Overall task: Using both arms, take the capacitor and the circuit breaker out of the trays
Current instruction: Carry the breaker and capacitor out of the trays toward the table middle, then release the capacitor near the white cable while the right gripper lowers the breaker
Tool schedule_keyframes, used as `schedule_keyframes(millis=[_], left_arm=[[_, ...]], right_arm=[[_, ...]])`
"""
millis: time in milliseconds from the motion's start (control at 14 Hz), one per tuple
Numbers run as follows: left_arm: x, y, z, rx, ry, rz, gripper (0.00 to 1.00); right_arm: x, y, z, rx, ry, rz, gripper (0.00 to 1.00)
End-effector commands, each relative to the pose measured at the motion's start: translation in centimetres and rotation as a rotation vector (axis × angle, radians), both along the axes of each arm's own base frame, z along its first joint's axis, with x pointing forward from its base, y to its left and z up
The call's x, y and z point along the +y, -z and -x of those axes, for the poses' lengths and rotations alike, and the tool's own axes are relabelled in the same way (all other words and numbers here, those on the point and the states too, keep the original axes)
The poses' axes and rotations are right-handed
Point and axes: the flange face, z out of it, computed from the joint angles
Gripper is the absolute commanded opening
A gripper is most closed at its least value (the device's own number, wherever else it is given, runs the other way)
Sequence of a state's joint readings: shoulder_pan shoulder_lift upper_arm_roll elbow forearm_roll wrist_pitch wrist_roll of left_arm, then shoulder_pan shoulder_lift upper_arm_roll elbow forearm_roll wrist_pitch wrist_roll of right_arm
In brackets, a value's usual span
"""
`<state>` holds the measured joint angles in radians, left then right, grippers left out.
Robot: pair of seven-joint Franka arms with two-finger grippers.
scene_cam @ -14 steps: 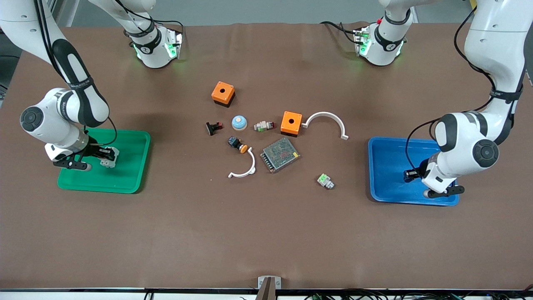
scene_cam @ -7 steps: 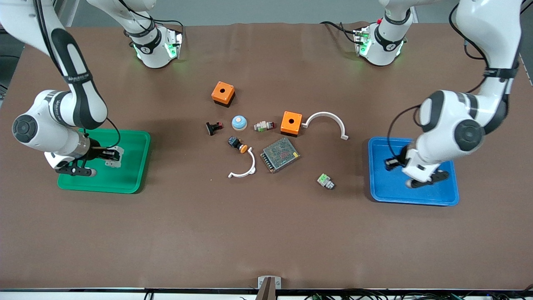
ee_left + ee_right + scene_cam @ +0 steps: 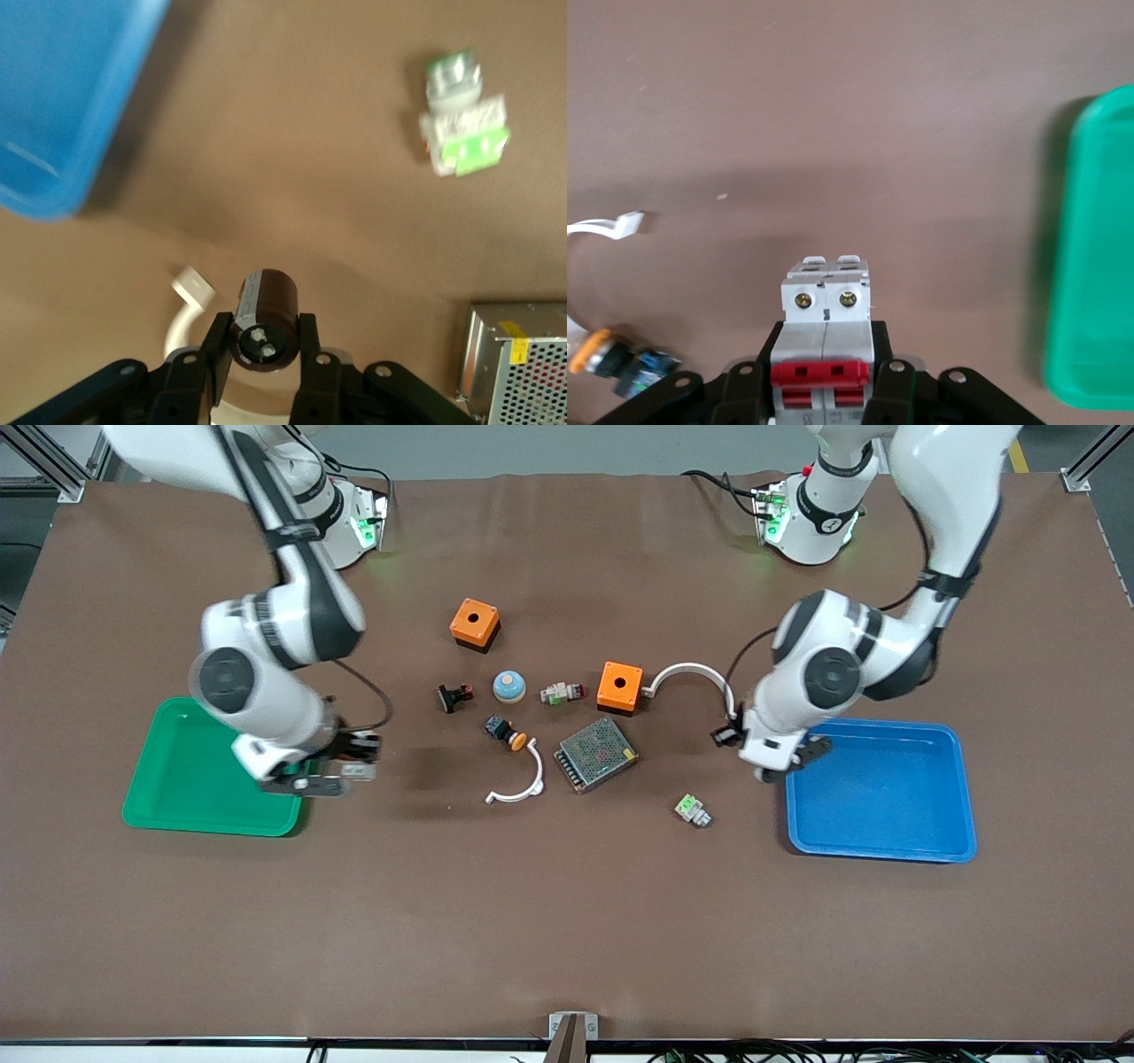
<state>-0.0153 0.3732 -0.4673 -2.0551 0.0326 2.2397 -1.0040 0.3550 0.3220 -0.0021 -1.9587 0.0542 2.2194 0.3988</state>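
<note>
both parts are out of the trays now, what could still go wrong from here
1. The left gripper pinches the capacitor only at its end, so the round body might slip or roll once released.
2. That load is near the white arc and the mesh box; setting it down there might knock them.
3. The right gripper carries the circuit breaker just past the green tray rim; lowering too soon might catch it.

The table [image 3: 567,921] is covered in plain brown; one tray [image 3: 177,797] is solid green and the other tray [image 3: 886,841] is solid blue. The capacitor [image 3: 266,319] is dark brown-black with a pale band and two pale dots on its end face, and the circuit breaker [image 3: 826,354] is white-grey with a red lever bar and two brass-coloured screws. Both arms [image 3: 833,673] are white with black joint bands, the two switch boxes [image 3: 475,623] are orange over black, and the power supply [image 3: 595,755] is silver perforated mesh.
</note>
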Motion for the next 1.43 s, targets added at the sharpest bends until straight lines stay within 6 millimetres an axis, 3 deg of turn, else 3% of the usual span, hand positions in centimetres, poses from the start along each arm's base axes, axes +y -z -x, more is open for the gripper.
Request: schedule_keyframes(millis=[0, 214, 286, 357, 429, 643, 714, 857, 929, 1000, 1071, 1214, 1357], left_arm=[[-2.0, 3.5, 2.2, -0.015, -0.063, 0.000, 0.01], [-3.7, 5.1, 3.6, -0.018, -0.095, 0.008, 0.09], [-3.6, 5.6, 3.7, -0.008, -0.097, 0.006, 0.21], [-3.6, 5.5, 3.6, -0.011, -0.094, 0.008, 0.49], [-3.6, 5.4, 3.5, -0.012, -0.096, 0.009, 0.99], [-2.9, 2.7, 1.2, -0.074, -0.110, 0.023, 1.00], [-2.4, 0.6, -0.1, -0.127, -0.076, -0.008, 1.00], [0.6, -5.2, -5.1, -0.212, -0.015, -0.142, 1.00], [1.7, -7.9, -7.0, -0.226, 0.008, -0.191, 1.00], [2.1, -10.8, -8.5, -0.237, 0.048, -0.214, 1.00], [2.6, -13.2, -9.6, -0.255, 0.076, -0.215, 1.00], [5.9, -17.5, -11.9, -0.286, 0.102, -0.215, 1.00], [8.9, -22.4, -12.7, -0.302, 0.180, -0.228, 1.00]], right_arm=[[3.4, 3.8, 0.2, -0.019, 0.054, 0.004, 0.00], [5.2, 6.8, 0.5, -0.045, 0.088, -0.003, 0.00], [5.3, 7.3, 0.4, -0.050, 0.098, -0.005, 0.00], [5.5, 7.6, 0.2, -0.053, 0.118, -0.008, 0.00], [6.0, 8.0, 0.1, -0.053, 0.143, -0.005, 0.00], [8.0, 9.0, 0.2, -0.052, 0.135, -0.005, 0.00], [8.4, 9.2, 0.2, -0.062, 0.129, -0.010, 0.00], [8.6, 10.1, 0.2, -0.064, 0.124, -0.010, 0.00], [8.6, 9.9, 0.0, -0.064, 0.114, -0.010, 0.15], [8.6, 9.5, -0.4, -0.067, 0.118, -0.012, 0.77], [8.7, 9.2, -0.5, -0.070, 0.122, -0.014, 0.99], [8.0, 7.1, -2.4, -0.062, 0.135, -0.011, 1.00], [6.3, 2.4, -5.4, -0.005, 0.147, 0.010, 1.00]])
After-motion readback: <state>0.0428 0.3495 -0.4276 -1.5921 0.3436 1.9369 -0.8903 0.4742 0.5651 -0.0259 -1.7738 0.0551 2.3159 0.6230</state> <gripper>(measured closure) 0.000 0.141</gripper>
